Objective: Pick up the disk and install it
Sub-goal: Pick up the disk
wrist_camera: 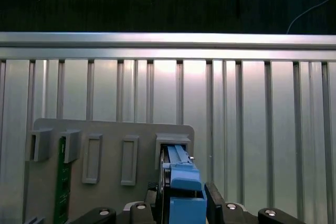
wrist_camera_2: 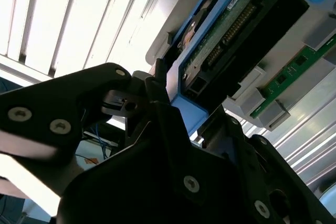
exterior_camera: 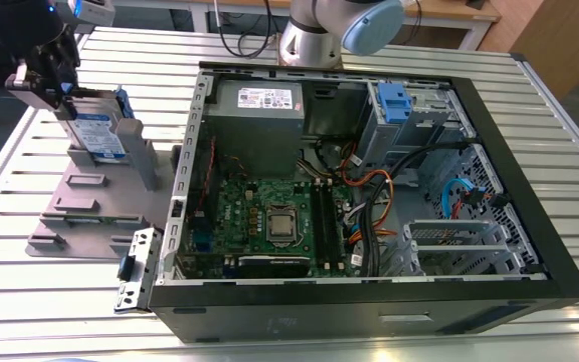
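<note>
Blue-bracketed disk (exterior_camera: 99, 136) stands upright in grey rack (exterior_camera: 78, 204), gripper (wrist_camera: 184, 205) closing on its edge

Centre of exterior view: open case (exterior_camera: 370, 311) lying on slatted table (exterior_camera: 38, 309). Inside, upper left: grey power supply (exterior_camera: 254, 124) with white sticker. Below it: green motherboard (exterior_camera: 269, 219). Interior upper right: blue latch (exterior_camera: 394, 100) on silver cage. Cables (exterior_camera: 378, 204) bunched right of motherboard. Left of case, just beside it: grey slotted holder (exterior_camera: 88, 200). Green board (wrist_camera: 61, 182) standing in one slot, per first wrist view.

High exterior; wrist views near disk (wrist_camera: 185, 195)
</note>
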Controlling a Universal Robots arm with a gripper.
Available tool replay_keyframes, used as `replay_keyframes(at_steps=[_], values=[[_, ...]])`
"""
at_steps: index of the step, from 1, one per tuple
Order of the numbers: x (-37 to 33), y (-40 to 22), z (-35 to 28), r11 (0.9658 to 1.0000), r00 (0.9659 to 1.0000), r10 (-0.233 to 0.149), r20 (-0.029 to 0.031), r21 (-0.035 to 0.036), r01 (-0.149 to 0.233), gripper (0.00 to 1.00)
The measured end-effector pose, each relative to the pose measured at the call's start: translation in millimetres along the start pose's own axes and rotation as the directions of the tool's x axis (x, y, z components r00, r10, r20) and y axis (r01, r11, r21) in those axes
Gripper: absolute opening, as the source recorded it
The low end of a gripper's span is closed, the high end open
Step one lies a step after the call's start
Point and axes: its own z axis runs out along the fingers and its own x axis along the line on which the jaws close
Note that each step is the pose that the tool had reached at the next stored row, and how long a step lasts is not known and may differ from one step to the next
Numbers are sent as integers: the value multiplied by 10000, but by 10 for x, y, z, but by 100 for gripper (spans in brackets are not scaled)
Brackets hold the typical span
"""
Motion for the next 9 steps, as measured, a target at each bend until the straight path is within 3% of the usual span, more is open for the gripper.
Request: replay_keyframes(at_steps=[3, 9], values=[[0, 0, 0, 10000, 10000, 0, 0, 0, 0, 39], [0, 0, 0, 10000, 10000, 0, 1, 0, 0, 37]])
